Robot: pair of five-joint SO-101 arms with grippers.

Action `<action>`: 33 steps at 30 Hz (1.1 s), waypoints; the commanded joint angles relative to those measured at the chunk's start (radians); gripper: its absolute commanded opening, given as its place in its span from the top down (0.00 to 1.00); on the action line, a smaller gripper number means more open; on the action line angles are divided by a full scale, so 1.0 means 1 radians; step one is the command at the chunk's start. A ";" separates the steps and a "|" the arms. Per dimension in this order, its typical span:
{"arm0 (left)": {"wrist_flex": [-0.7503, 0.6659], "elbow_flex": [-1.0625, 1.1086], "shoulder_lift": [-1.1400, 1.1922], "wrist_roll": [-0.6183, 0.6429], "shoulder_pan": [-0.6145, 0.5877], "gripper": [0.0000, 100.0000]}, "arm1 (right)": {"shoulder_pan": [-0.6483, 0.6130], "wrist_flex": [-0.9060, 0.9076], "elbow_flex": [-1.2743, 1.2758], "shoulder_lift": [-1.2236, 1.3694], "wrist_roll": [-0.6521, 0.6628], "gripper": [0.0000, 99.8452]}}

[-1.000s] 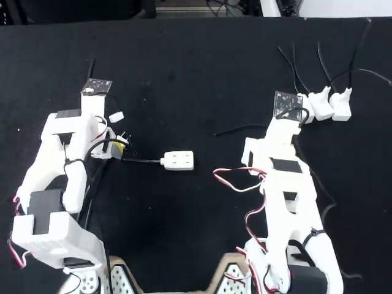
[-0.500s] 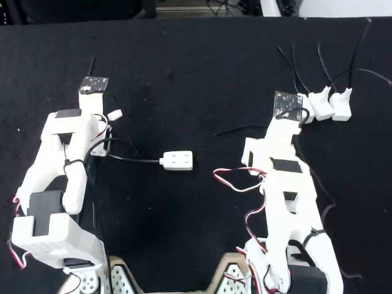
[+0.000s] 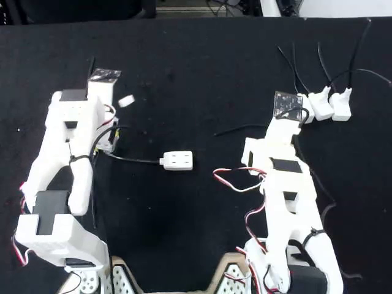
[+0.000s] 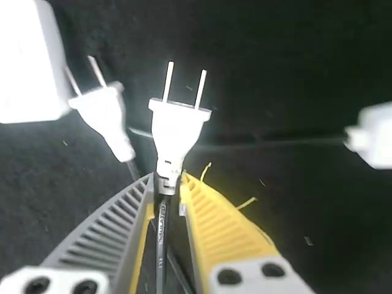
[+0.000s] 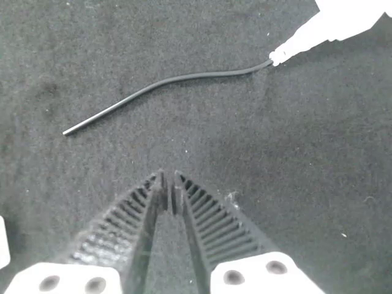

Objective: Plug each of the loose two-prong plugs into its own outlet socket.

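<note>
My left gripper (image 4: 166,180) is shut on the neck of a white two-prong plug (image 4: 177,119), where its black cord comes out; the prongs point away from the fingers. A second white plug (image 4: 101,110) lies close beside it on the black cloth, next to a white block (image 4: 27,61). From above, the white outlet socket (image 3: 177,160) lies mid-table, its cord running to the left arm (image 3: 73,131). My right gripper (image 5: 166,177) is shut on nothing above the cloth, near a loose black cord (image 5: 165,86) that ends in a white plug (image 5: 331,24).
Three white plug blocks (image 3: 331,104) with black cords trailing off lie at the far right beside the right arm (image 3: 285,165). A small white piece (image 3: 127,101) shows by the left arm's wrist. A black cloth (image 3: 196,61) covers the table.
The left arm has risen a little, carrying its plug along. The outlet socket stayed in place. The right arm has kept still.
</note>
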 commanded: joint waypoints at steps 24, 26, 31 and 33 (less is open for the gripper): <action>-0.265 0.519 -0.468 0.032 0.400 0.97 | -0.012 -0.021 -0.076 -0.033 -0.003 0.99; -0.311 0.590 -0.502 0.051 0.438 0.97 | -0.012 -0.021 -0.076 -0.033 -0.003 0.99; -0.382 0.707 -0.528 0.046 0.535 0.97 | -0.014 -0.021 -0.074 -0.033 -0.003 0.99; -0.387 0.719 -0.528 0.052 0.550 0.97 | -0.015 -0.021 -0.073 -0.033 -0.003 0.99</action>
